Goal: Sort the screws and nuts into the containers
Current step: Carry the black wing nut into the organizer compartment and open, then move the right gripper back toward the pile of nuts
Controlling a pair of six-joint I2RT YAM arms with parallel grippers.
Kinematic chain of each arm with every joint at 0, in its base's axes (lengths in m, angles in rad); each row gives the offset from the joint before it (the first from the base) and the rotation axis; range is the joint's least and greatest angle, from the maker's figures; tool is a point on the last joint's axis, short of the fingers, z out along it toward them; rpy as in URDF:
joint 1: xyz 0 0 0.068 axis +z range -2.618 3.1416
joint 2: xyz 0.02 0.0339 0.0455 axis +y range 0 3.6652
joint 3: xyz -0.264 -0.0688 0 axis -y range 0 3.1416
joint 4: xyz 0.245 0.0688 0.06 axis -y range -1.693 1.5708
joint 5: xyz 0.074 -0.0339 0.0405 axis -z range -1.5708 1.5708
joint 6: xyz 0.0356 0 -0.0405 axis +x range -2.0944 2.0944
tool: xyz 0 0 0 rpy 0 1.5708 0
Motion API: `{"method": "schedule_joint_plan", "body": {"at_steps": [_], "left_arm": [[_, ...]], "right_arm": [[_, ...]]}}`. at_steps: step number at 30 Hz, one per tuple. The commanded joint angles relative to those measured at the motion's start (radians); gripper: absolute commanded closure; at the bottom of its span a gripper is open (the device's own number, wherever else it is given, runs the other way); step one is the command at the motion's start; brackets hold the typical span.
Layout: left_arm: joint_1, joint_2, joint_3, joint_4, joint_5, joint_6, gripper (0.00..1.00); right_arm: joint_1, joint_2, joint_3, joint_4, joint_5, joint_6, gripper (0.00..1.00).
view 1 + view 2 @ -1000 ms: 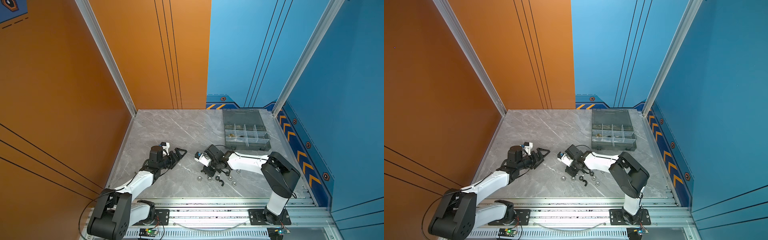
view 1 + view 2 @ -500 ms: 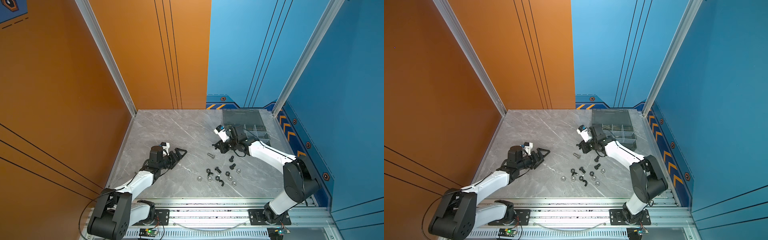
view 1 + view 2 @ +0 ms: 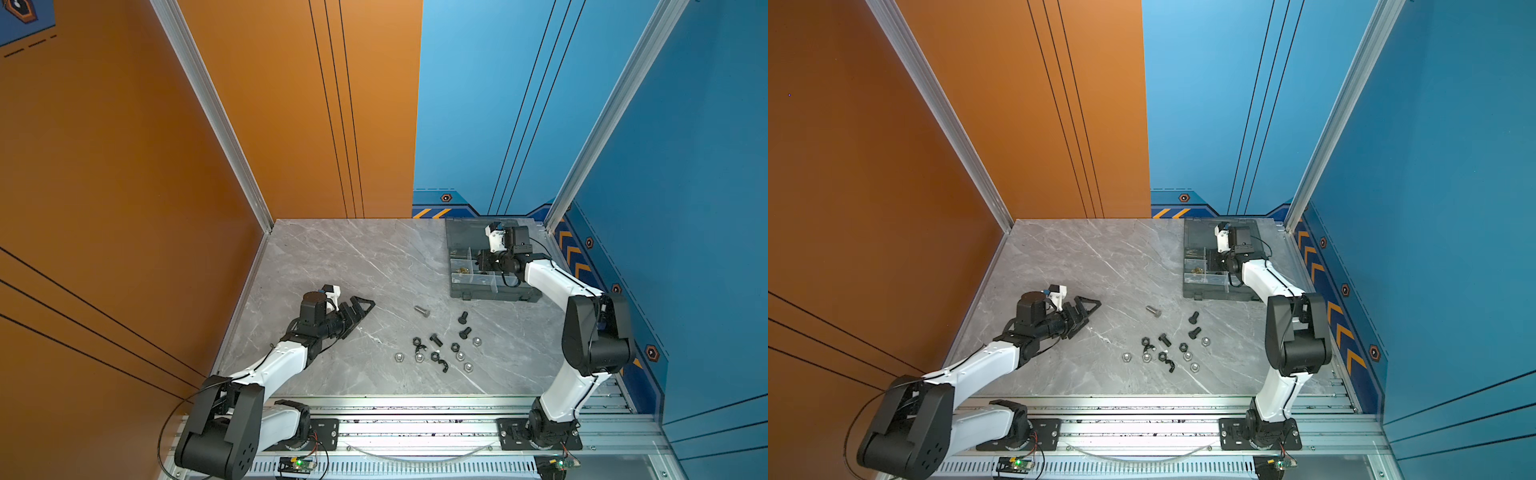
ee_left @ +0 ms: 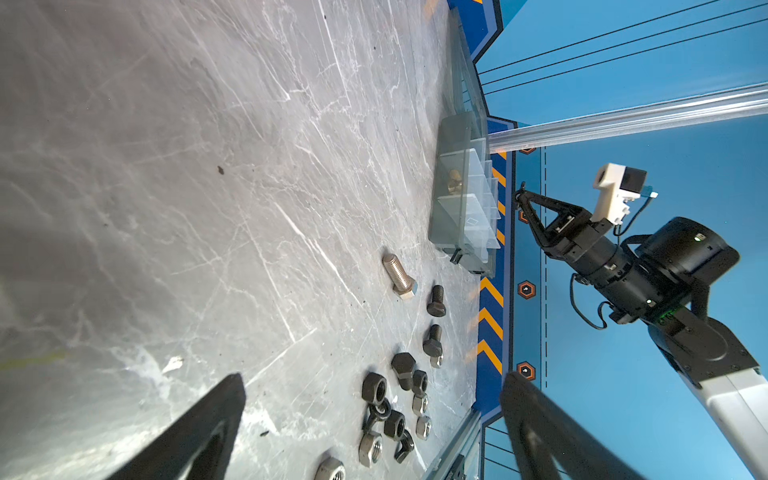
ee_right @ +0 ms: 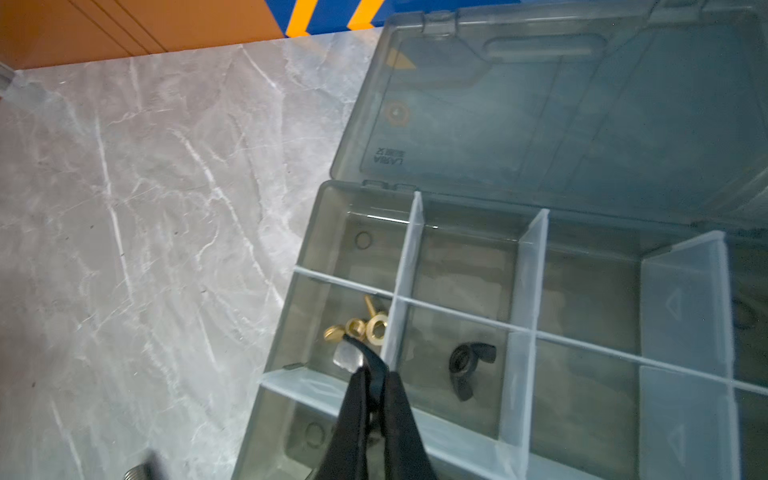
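Top views: smoky-grey box [image 3: 494, 296] sits far right on the tabletop [image 3: 332, 266], its lid [image 3: 465, 232] open. The right claw [image 3: 481, 258] hangs over the compartments [image 3: 459, 266]. The left claw [image 3: 368, 306] sits low over bare tabletop, well apart from the loose hardware. Loose between the arms, same count in both top views: 1 silver bolt [image 3: 422, 311], 3 black bolts [image 3: 462, 318], 5 silver nuts [image 3: 399, 356], 3 black hex nuts [image 3: 455, 346], 2 black wing nuts [image 3: 444, 366].

Left wrist: left claw fingers [image 4: 199, 428] are spread wide with nothing between them. The pile lies just ahead, and the counts match: 1 silver bolt, 3 black bolts, 5 silver nuts, 3 black hex nuts. The wing nuts are partly hidden here. The right claw shows side-on above the box, tips together.

Right wrist: right claw is pressed together, pinching a small black curved piece [image 5: 368, 354] that pokes past the tips; too little shows to name it. The tips hang above a divider. 4 brass pieces [image 5: 357, 328] lie in one edge compartment, and 1 boxed wing nut [image 5: 471, 365] lies in the next.
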Motion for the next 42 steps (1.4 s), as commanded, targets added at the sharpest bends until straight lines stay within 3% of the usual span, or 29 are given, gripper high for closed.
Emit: {"method": "schedule_joint_plan", "body": {"at_steps": [1, 16, 26, 31, 36, 42], "left_arm": [[-0.007, 0.000, 0.017, 0.004, 0.010, -0.007, 0.02], [-0.010, 0.002, 0.021, 0.004, 0.006, -0.009, 0.02], [-0.015, 0.002, 0.021, 0.004, 0.004, -0.009, 0.02], [-0.015, 0.001, 0.022, 0.004, 0.000, -0.009, 0.02], [-0.018, 0.002, 0.022, 0.004, 0.000, -0.010, 0.02], [-0.018, 0.007, 0.024, 0.003, -0.001, -0.010, 0.02]], "right_arm": [[-0.002, 0.031, 0.054, -0.056, 0.069, -0.008, 1.00], [-0.007, 0.115, 0.086, -0.119, 0.148, -0.037, 1.00], [-0.009, 0.141, 0.121, -0.152, 0.133, -0.046, 0.65], [-0.007, 0.101, 0.115, -0.166, 0.106, -0.059, 0.61], [0.009, 0.011, 0.075, -0.190, 0.005, -0.081, 0.58], [0.093, -0.096, 0.030, -0.322, -0.109, -0.169, 0.56]]}}
